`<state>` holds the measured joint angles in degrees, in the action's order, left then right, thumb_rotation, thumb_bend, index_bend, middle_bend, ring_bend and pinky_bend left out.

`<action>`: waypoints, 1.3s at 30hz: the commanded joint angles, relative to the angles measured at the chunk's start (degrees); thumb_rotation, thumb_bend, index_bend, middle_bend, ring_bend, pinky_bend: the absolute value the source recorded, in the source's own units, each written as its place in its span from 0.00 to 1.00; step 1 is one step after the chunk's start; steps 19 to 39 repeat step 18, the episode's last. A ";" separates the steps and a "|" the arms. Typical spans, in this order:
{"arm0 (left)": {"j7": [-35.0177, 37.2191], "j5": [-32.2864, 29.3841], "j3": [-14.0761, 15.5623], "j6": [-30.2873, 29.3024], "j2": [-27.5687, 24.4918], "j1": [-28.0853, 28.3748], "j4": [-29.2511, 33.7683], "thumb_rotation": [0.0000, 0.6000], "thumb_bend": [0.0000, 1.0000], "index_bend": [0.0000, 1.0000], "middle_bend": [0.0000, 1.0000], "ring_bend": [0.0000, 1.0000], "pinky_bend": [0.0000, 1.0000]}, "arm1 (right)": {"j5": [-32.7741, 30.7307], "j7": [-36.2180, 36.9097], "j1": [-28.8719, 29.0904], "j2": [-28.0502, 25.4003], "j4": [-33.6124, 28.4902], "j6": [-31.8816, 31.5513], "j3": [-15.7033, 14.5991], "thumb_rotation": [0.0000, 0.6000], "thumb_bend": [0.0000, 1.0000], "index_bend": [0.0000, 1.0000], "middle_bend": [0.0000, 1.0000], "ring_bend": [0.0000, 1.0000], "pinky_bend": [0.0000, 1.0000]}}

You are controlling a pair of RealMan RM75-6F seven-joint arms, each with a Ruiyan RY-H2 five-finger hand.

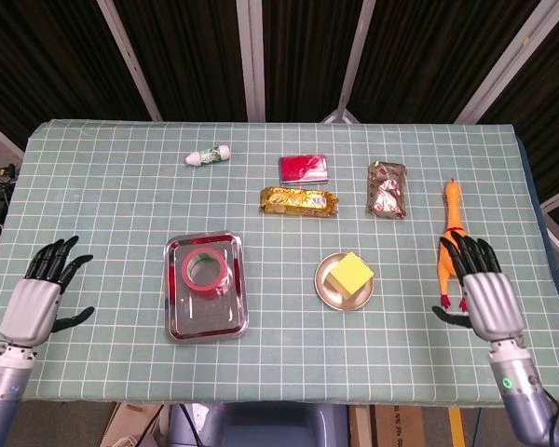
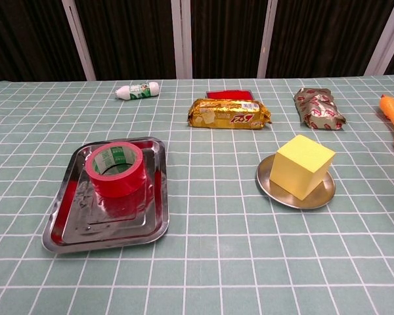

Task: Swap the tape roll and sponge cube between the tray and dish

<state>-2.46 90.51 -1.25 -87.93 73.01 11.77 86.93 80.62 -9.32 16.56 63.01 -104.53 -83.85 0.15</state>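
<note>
Both hands hang with fingers spread and nothing in them: the right hand (image 1: 484, 293) sits by the tabletop's right edge near the front corner, just beside the rubber chicken (image 1: 453, 244), and the left hand (image 1: 39, 293) sits just inside the left edge; neither shows in the chest view. The tape roll (image 2: 117, 169) lies flat in the tray (image 2: 69, 231) toward the front left of the tabletop (image 1: 121, 186), and the sponge cube (image 2: 301, 165) rests on the dish (image 2: 322, 197) front of centre, apparently with a corner overhanging the rim. Judged from this, each object now sits in its new place. The likely trouble is that the sponge is soft and may squash or rock off the shallow dish if pressed from one side, and the dish itself could slide on the cloth. The roll fills much of the tray, so fingers reaching round it may catch the raised rim and drag the tray. Open cloth lies between tray and dish and along the front edge, good parking room for one object. Toward the back, the gold snack pack (image 2: 229, 113), red packet (image 1: 304, 168), foil packet (image 2: 318, 107) and small bottle (image 2: 138, 90) stand well apart from both containers.
</note>
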 commanded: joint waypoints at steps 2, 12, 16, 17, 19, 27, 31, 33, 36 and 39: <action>-2.62 -1.12 0.71 -1.53 -1.55 -2.27 2.79 1.00 0.01 0.22 0.00 0.00 0.09 | 5.72 -4.68 -6.52 1.77 3.17 -7.28 -4.00 1.00 0.02 0.00 0.00 0.02 0.01; -1.82 0.92 1.53 -3.81 -3.49 -4.22 4.36 1.00 0.01 0.22 0.00 0.00 0.09 | 7.05 -6.15 -10.13 3.04 5.33 -11.06 -2.73 1.00 0.02 0.01 0.00 0.02 0.00; -2.82 0.10 1.32 -2.94 -3.68 -4.38 4.56 1.00 0.01 0.22 0.00 0.00 0.09 | 5.68 -8.66 -10.35 3.41 5.59 -10.58 -1.27 1.00 0.02 0.02 0.00 0.02 0.00; -3.00 -0.01 1.20 -2.66 -3.65 -4.28 4.54 1.00 0.01 0.22 0.00 0.00 0.09 | 5.20 -8.75 -10.32 3.47 5.53 -10.12 -0.99 1.00 0.02 0.02 0.00 0.02 0.00; -3.08 -0.13 1.08 -2.31 -3.58 -4.14 4.46 1.00 0.01 0.22 0.00 0.00 0.09 | 5.05 -8.70 -10.67 3.45 5.45 -10.00 -1.15 1.00 0.02 0.02 0.00 0.02 0.00; -3.08 -0.13 1.08 -2.31 -3.58 -4.14 4.46 1.00 0.01 0.22 0.00 0.00 0.09 | 5.05 -8.70 -10.67 3.45 5.45 -10.00 -1.15 1.00 0.02 0.02 0.00 0.02 0.00; -3.08 -0.13 1.08 -2.31 -3.58 -4.14 4.46 1.00 0.01 0.22 0.00 0.00 0.09 | 5.05 -8.70 -10.67 3.45 5.45 -10.00 -1.15 1.00 0.02 0.02 0.00 0.02 0.00; -3.08 -0.13 1.08 -2.31 -3.58 -4.14 4.46 1.00 0.01 0.22 0.00 0.00 0.09 | 5.05 -8.70 -10.67 3.45 5.45 -10.00 -1.15 1.00 0.02 0.02 0.00 0.02 0.00; -3.08 -0.13 1.08 -2.31 -3.58 -4.14 4.46 1.00 0.01 0.22 0.00 0.00 0.09 | 5.05 -8.70 -10.67 3.45 5.45 -10.00 -1.15 1.00 0.02 0.02 0.00 0.02 0.00; -3.08 -0.13 1.08 -2.31 -3.58 -4.14 4.46 1.00 0.01 0.22 0.00 0.00 0.09 | 5.05 -8.70 -10.67 3.45 5.45 -10.00 -1.15 1.00 0.02 0.02 0.00 0.02 0.00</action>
